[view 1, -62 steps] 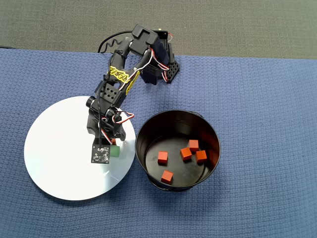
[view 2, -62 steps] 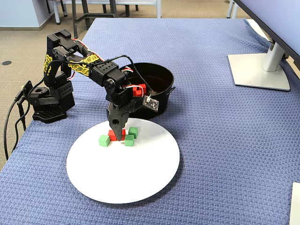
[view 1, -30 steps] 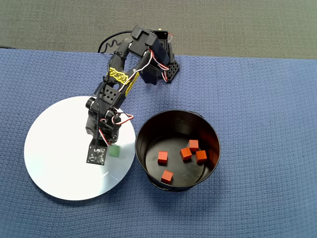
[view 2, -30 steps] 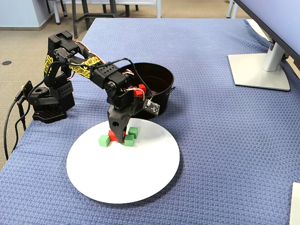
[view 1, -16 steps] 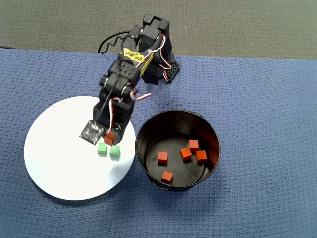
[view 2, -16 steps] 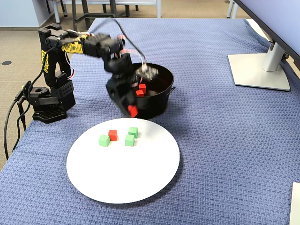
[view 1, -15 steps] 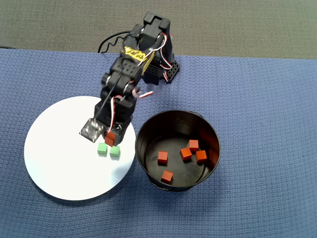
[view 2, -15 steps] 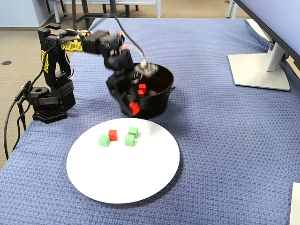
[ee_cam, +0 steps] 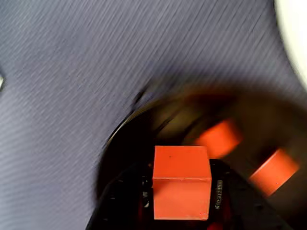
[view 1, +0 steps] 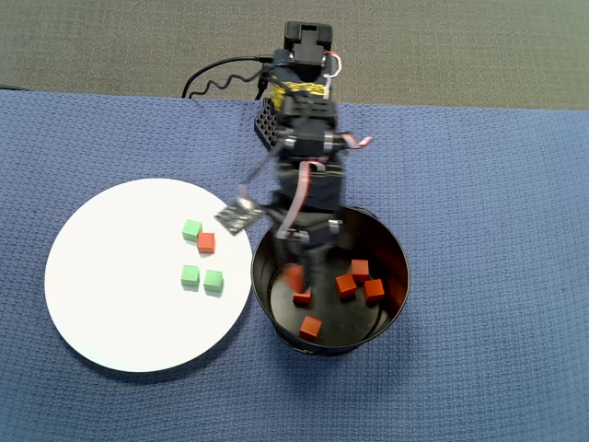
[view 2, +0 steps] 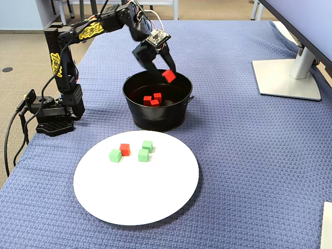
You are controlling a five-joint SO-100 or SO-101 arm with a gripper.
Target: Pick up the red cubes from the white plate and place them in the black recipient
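My gripper (view 2: pixel 168 76) is shut on a red cube (view 2: pixel 168 75) and holds it above the open top of the black recipient (view 2: pixel 155 119). The wrist view shows that cube (ee_cam: pixel 181 182) clamped between the jaws, with the recipient (ee_cam: pixel 144 124) blurred below. In the overhead view the gripper (view 1: pixel 294 272) hangs over the recipient (view 1: pixel 391 241), where several red cubes (view 1: pixel 345 285) lie on the bottom. Another red cube (view 1: pixel 205 242) sits on the white plate (view 1: pixel 129 295) among three green cubes (view 1: pixel 190 274). The fixed view shows it (view 2: pixel 124 149) on the plate (view 2: pixel 135 192).
The arm's base (view 2: pixel 52 116) stands at the left edge of the blue cloth (view 2: pixel 233 155). A monitor stand (view 2: pixel 285 78) is at the far right. In the overhead view the table's edge (view 1: pixel 460 103) runs behind the arm.
The gripper closed on a red cube on the plate, lifted it and swung it right, over the black recipient. One red cube and three green cubes stayed in place on the plate.
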